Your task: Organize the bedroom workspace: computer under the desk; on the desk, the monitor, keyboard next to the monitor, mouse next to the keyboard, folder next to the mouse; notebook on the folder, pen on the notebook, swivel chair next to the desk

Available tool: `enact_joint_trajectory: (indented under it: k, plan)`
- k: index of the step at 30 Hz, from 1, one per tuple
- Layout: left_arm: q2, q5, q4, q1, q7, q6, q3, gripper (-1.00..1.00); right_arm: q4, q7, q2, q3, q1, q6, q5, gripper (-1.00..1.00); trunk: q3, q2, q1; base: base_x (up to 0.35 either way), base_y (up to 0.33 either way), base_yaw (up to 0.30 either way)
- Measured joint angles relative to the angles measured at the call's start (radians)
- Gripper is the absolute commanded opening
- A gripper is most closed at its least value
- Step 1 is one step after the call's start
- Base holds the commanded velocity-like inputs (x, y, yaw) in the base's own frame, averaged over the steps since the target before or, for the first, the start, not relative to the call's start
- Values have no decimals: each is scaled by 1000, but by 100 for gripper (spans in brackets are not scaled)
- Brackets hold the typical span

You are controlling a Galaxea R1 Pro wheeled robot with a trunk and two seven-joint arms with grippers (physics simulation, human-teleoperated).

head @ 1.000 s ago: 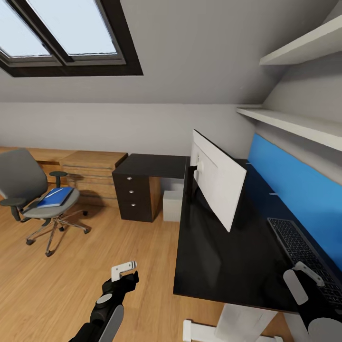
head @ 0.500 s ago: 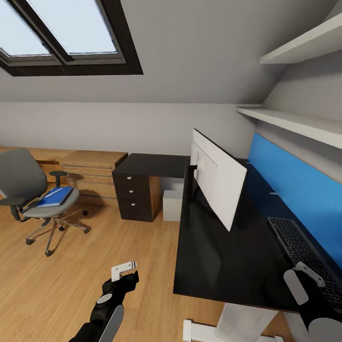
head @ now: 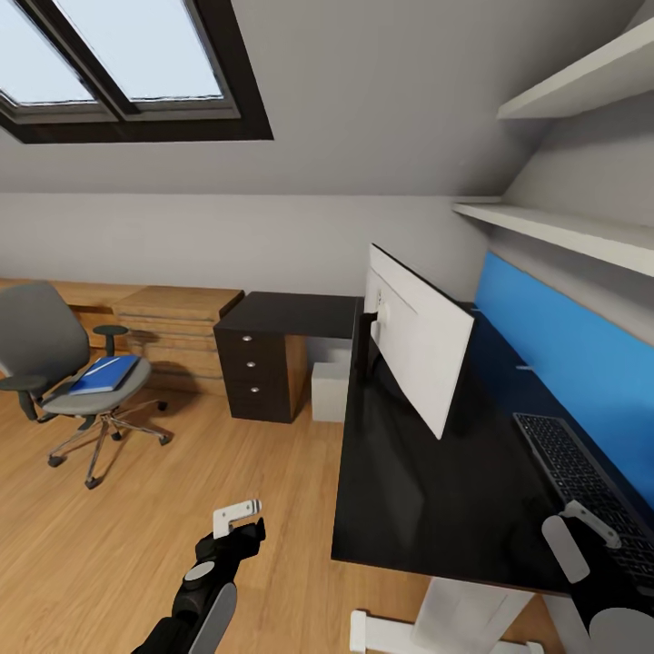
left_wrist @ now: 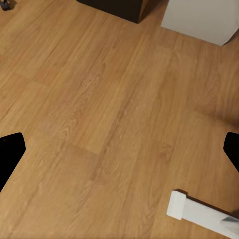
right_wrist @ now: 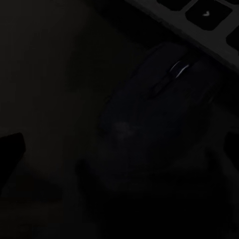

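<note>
Right gripper point(head: 595, 536) hangs over the desk's point(head: 436, 509) near end, just above the keyboard's point(head: 581, 477) front edge; its wrist view looks down on the mouse point(right_wrist: 159, 99), a dark lump lying on the black top just beside the keyboard point(right_wrist: 199, 20), with both fingertips dim at the picture's edges and well apart, so the jaws stand open and empty. Left gripper point(head: 238, 518) hovers low over the wood floor point(left_wrist: 99, 99) off the desk's front, its 2 fingertips likewise spread wide with nothing between them. On the desk the monitor point(head: 418, 350) stands upright on its thin stand, pale back toward the camera. Under the desk's far wing, beside the 3-drawer unit point(head: 259, 377), sits the pale computer point(head: 330, 392). Well away from the desk, across the floor, the chair point(head: 73, 381) carries the blue folder point(head: 104, 374) flat on its seat, a thin pale streak across it that may be the pen, too small to tell. Judging from the scene, the folder is the next thing to fetch: thin, light and stiff enough to lift by 1 edge, though lying flush on the cushion it offers little to pinch, so an overhanging corner at the seat's front looks the best hold. The slick cover may slip in the fingers.
</note>
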Motion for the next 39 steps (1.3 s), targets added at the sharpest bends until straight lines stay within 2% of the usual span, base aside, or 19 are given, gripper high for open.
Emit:
enact_joint_trajectory:
  k: [3, 15, 24, 39]
  plan:
    - [0, 0, 0, 0, 0, 0, 0, 100, 0, 1, 0, 0, 0, 0, 0, 100, -9, -21, 12, 0, 0, 0]
    - [0, 0, 0, 0, -3, 1, 1, 100, 0, 0, 0, -5, 0, 1, 0, 100, -10, -21, 12, 0, 0, 0]
    - [1, 0, 0, 0, -3, 1, 1, 100, 14, -1, 1, -49, 0, 5, 0, 100, -10, -21, 12, 0, 0, 0]
    - [1, -1, 1, 0, -3, 0, 1, 100, 30, -2, 0, -51, -1, 5, 12, 100, -9, -21, 11, 0, 0, 0]
